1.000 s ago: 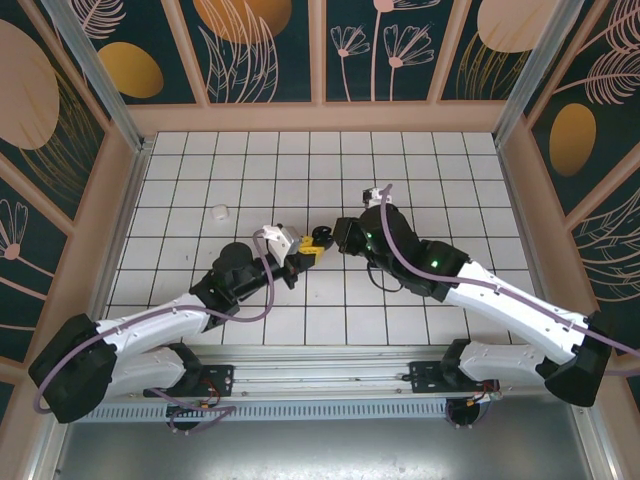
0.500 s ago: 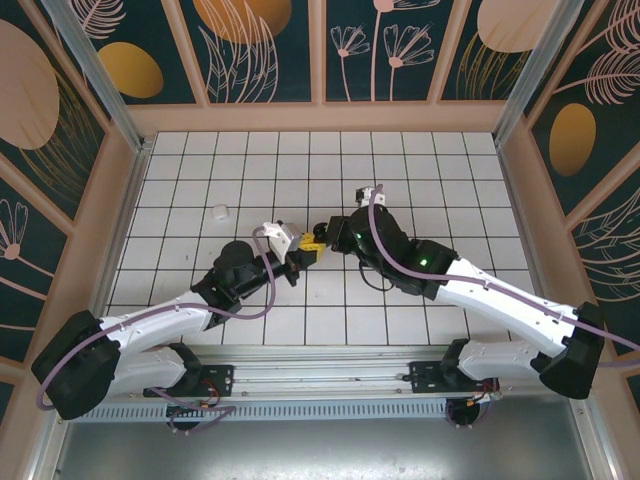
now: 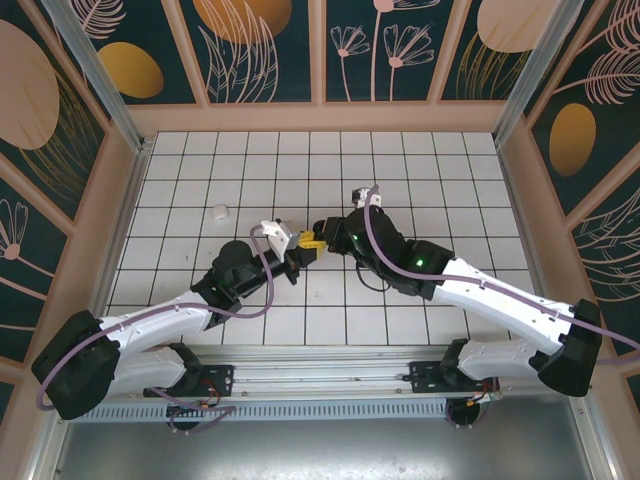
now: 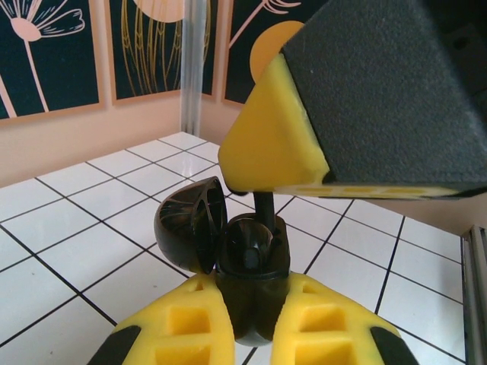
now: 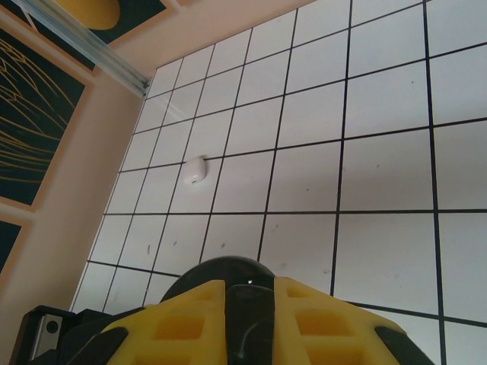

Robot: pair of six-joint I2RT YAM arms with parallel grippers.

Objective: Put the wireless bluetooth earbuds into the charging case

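Earbuds go into the charging case, and this is the step where one is being put in. In the left wrist view the charging case point(image 4: 251, 289) sits low in the middle of the frame. The left claw point(image 4: 253, 285) is closed tight on its sides. The lid is flipped open to the left. A black earbud point(image 4: 263, 207) hangs just above the open cup with its stem pointing down into it. The right claw point(image 3: 324, 238) comes in from the upper right and seems to be pinched shut on the top of that earbud, though the grip itself is hard to see. In the top view both claws meet in the middle of the white tiled surface point(image 3: 450, 170).

I think the bud is not all the way in yet. The next move calls for a slow, straight push down, keeping the stem lined up with its hole. Then the right claw lets go while the left claw holds the case steady.

A second ago there was a gap between the two claws. The right arm has since slid left and closed that gap. The left claw has hardly moved. A small white thing point(image 3: 219, 211) at the middle left has stayed put.
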